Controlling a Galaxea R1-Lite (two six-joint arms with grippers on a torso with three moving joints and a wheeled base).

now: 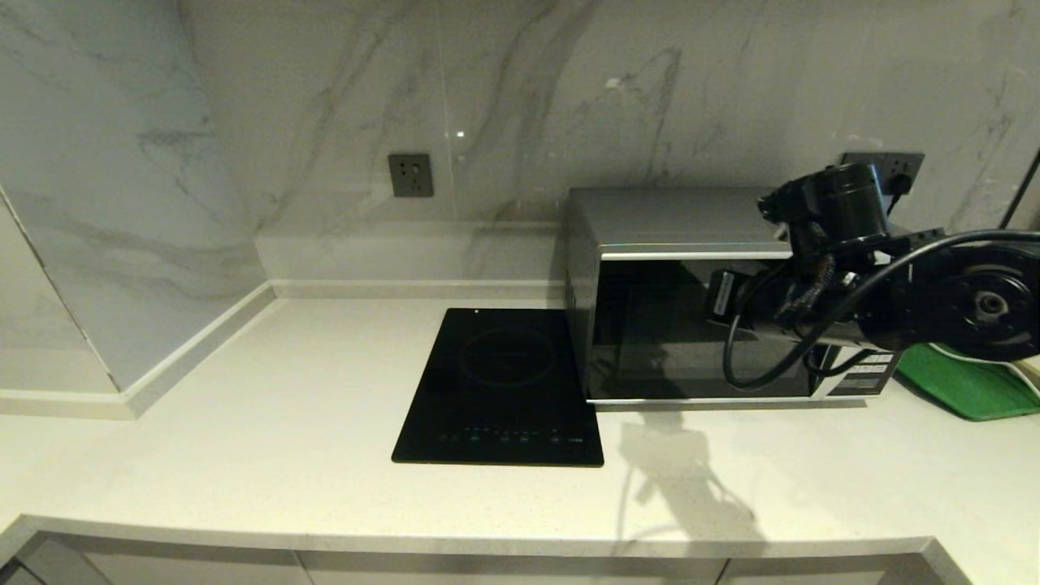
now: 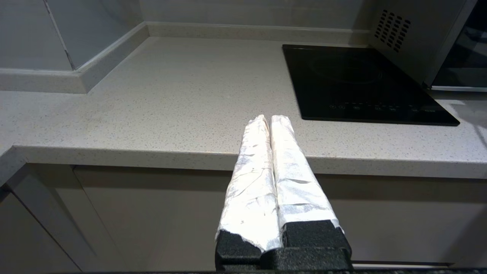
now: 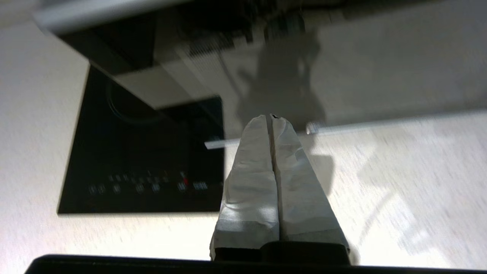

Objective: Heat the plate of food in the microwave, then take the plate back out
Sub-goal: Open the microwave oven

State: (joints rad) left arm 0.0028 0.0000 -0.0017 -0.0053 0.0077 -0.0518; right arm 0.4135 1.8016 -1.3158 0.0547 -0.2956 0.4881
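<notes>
The microwave (image 1: 691, 325) is standing at the back of the tabletop (image 1: 284, 455) toward its right end, its dark glass door shut and its button panel (image 1: 868, 372) partly hidden by the right arm. The plate of food is not showing in any view. A black induction cooktop (image 1: 500, 388) is lying flat just beside the microwave's left side. A green tray (image 1: 967, 386) is lying near the tabletop's right edge, just past the microwave.

The right tool (image 3: 271, 118) is hanging above the tabletop in front of the microwave door, its taped fingers (image 3: 251, 171) pressed together and gripping nothing. The left tool (image 2: 269, 118) is sitting parked low in front of the tabletop's front edge, its fingers likewise pressed together with nothing between them.
</notes>
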